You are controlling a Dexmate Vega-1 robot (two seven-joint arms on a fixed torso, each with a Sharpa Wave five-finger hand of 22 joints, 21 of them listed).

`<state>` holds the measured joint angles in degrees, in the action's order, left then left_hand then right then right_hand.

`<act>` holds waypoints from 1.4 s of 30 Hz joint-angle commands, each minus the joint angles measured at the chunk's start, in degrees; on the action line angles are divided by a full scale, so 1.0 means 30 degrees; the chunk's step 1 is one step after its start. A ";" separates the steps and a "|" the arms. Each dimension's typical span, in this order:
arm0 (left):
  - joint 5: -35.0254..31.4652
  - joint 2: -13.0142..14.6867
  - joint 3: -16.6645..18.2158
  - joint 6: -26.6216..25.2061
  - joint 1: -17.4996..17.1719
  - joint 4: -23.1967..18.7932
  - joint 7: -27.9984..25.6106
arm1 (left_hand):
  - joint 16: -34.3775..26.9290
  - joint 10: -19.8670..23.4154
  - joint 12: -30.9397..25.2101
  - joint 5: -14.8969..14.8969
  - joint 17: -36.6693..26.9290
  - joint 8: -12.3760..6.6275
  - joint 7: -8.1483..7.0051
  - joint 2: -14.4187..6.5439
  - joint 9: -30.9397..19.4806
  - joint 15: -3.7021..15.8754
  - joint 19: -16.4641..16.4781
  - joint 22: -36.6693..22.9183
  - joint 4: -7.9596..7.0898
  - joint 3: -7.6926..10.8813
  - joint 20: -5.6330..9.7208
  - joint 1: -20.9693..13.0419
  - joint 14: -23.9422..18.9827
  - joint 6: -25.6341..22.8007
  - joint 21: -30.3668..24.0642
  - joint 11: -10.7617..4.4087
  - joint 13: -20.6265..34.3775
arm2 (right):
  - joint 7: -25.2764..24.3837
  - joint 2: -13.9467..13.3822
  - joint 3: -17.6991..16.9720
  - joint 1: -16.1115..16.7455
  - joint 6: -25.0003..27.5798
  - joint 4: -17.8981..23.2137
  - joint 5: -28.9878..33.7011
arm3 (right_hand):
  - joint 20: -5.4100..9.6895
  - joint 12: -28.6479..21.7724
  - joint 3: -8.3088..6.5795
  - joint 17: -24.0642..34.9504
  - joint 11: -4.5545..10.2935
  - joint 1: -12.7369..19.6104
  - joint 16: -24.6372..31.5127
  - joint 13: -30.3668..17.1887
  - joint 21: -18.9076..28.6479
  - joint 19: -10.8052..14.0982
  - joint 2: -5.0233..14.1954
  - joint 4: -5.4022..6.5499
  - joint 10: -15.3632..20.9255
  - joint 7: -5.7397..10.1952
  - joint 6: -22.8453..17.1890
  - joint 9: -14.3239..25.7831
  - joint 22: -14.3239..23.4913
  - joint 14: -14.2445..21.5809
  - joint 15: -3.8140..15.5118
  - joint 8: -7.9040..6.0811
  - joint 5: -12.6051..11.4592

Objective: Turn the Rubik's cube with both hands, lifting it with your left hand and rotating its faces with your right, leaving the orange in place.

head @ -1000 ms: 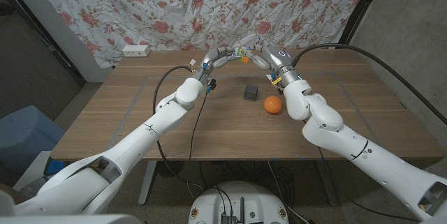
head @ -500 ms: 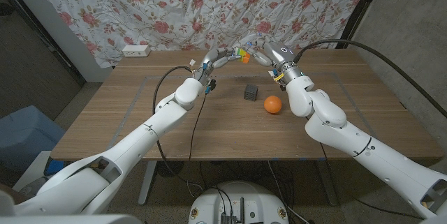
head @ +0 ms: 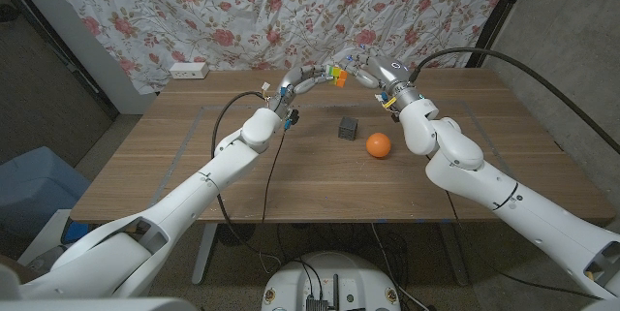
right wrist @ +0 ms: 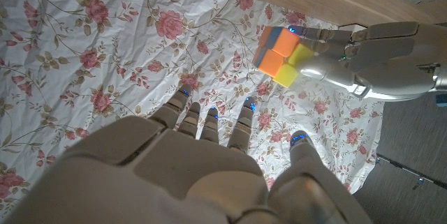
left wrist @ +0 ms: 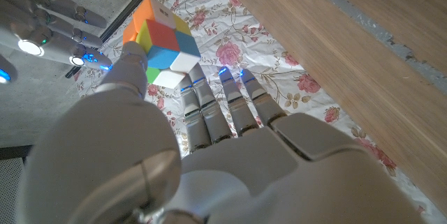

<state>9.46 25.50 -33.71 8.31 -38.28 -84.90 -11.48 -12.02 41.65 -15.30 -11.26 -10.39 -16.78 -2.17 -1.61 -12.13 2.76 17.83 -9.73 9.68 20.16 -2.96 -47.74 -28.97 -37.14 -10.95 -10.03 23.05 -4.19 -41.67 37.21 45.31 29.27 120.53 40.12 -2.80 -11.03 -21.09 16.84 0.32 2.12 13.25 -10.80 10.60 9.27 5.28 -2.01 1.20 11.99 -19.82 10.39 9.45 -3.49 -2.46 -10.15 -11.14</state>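
Rubik's cube (head: 338, 76) is up off the table, pinched in the left hand (head: 308, 80) at the far side, right in front of the flowery curtain (head: 291, 11).

From the left wrist cam the cube (left wrist: 162, 40) sits at the hand's fingertips, orange, blue, yellow and white stickers showing. The right hand (head: 373, 72) is just beside it, fingers spread and not gripping anything; I can't tell if it's actually touching the cube. The right wrist cam shows the cube (right wrist: 283, 58) a bit apart from those spread fingers (right wrist: 209, 123). The orange (head: 378, 144) is down on the wooden table (head: 174, 156), near a small dark block (head: 347, 127).
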 commanded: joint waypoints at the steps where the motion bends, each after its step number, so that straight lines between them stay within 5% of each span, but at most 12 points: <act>1: 0.0092 0.0014 0.0037 0.0176 -0.0106 -0.0032 0.0110 | 0.0012 0.0179 -0.0052 -0.0066 -0.0066 0.0049 0.0022 -0.0210 -0.0103 0.2189 -0.0145 -0.0084 -0.0046 0.0066 -0.0024 0.0021 0.0074 -0.0088 -0.0020 -0.0088 0.0046 | 0.0661 -0.0213 0.0151 -0.0204 0.0208 -0.0098 -0.0056 | -0.0058 0.0051 -0.0012 0.0058 0.0003 -0.0041 -0.0073 -0.0024 -0.0024 0.0021 0.0419 0.0121 -0.0120 -0.0072 0.0352 -0.0020 0.0057 -0.0177 -0.0077 0.0157 -0.0091; 42: 0.0136 -0.0321 -0.0110 0.0523 0.0114 0.0474 0.0283 | 0.0047 0.0261 0.0081 -0.0081 -0.0055 0.0226 0.0015 -0.0274 -0.0142 0.2245 -0.0177 -0.0082 -0.0002 0.0031 0.0037 -0.0022 0.0053 -0.0183 -0.0032 -0.0095 0.0186 | 0.1172 -0.0539 0.0392 0.0152 0.0580 0.0421 0.0483 | 0.0091 -0.0052 0.0190 0.0181 -0.0021 -0.0441 0.0070 -0.0015 0.0055 0.0100 0.0421 0.0663 -0.0057 0.0013 0.0154 -0.0058 0.0055 -0.0034 -0.0028 -0.0144 -0.0148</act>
<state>9.94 25.06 -33.73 9.48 -38.28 -84.28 -10.70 -12.02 41.66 -15.01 -11.24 -10.41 -16.35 -2.17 -1.80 -12.38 2.76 17.31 -9.73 9.76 20.07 -2.87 -47.51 -28.97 -37.13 -10.95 -10.01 23.27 -0.96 -42.92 38.41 45.32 30.61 121.14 40.87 -2.87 -11.03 -20.49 17.17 0.32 1.22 13.25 -10.65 10.60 9.19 4.38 -0.31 0.80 12.10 -18.71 10.13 9.45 -3.56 -2.55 -10.18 -11.14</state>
